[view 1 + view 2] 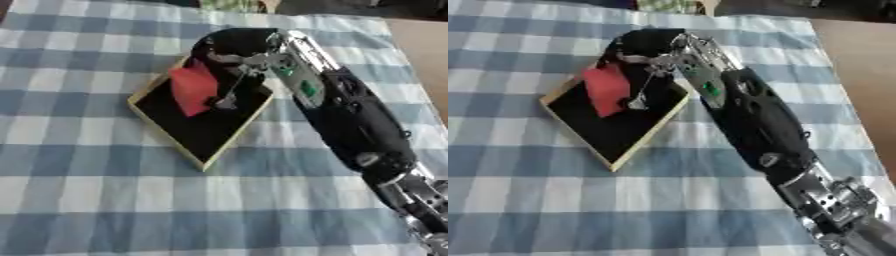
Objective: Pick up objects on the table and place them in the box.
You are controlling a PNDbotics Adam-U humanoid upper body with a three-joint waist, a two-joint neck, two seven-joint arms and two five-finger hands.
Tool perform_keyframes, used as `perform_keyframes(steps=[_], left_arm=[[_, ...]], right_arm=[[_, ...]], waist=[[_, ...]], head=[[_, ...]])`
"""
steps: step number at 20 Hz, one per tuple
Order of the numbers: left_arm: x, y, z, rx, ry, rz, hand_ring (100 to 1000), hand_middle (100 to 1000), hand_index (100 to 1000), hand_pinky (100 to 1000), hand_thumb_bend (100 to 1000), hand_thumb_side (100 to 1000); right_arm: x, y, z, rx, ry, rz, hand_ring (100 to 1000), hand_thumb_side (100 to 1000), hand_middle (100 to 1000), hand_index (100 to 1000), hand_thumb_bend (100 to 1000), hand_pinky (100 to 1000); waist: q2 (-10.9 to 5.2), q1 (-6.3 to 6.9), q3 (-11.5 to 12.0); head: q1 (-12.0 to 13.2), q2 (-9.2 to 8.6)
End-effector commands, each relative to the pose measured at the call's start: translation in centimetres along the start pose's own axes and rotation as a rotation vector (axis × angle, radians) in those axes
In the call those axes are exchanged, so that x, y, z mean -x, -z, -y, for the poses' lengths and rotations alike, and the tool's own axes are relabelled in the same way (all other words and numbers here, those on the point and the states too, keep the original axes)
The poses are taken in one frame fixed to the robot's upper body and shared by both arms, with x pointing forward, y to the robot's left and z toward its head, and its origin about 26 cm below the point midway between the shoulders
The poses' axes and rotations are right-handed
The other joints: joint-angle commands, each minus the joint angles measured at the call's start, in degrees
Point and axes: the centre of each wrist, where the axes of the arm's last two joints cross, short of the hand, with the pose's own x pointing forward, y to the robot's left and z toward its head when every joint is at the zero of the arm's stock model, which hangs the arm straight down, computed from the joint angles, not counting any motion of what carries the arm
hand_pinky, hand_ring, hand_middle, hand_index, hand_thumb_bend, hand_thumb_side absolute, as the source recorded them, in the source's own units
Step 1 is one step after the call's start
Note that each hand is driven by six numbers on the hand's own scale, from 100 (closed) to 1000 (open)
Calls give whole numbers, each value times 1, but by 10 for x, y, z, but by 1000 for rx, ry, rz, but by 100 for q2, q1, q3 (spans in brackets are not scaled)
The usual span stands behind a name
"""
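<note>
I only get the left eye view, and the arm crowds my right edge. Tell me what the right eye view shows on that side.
Observer: There the blue-and-white checked tablecloth ends sooner. A wider strip of bare brown surface runs along its right edge, reaching down past the middle of the black forearm.
Operator: Report the wrist end of that arm.
Observer: More of the silver jointed section shows before it leaves the lower right corner, and there is checked cloth plainly visible above it.
</note>
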Motion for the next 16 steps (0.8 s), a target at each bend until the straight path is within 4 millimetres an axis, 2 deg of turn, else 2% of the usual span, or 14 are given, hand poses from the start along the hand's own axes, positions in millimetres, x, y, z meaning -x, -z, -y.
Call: perform_keyframes(steps=[1,5,10,16], left_arm=[[-4,4,1,2,-7,18,870,790,660,824,100,793],[-4,4,1,1,-8,17,870,790,660,824,100,792],[-4,4,1,3,-8,16,871,788,660,825,100,780],[-4,4,0,0,-5,14,871,787,660,825,100,782]], right_arm=[[-1,-7,20,26,-48,1,994,337,883,931,377,1000],[-5,-8,24,25,-39,32,991,353,902,959,382,1000],[-9,-10,29,68,15,67,962,231,879,962,383,964],[-11,-21,41,114,86,91,951,212,871,968,360,944]], waist=[[-98,59,-6],[-93,73,-8],[-93,92,-21],[-110,119,-48]], head=[[-3,-54],[-3,-66],[-3,-87],[0,-107]])
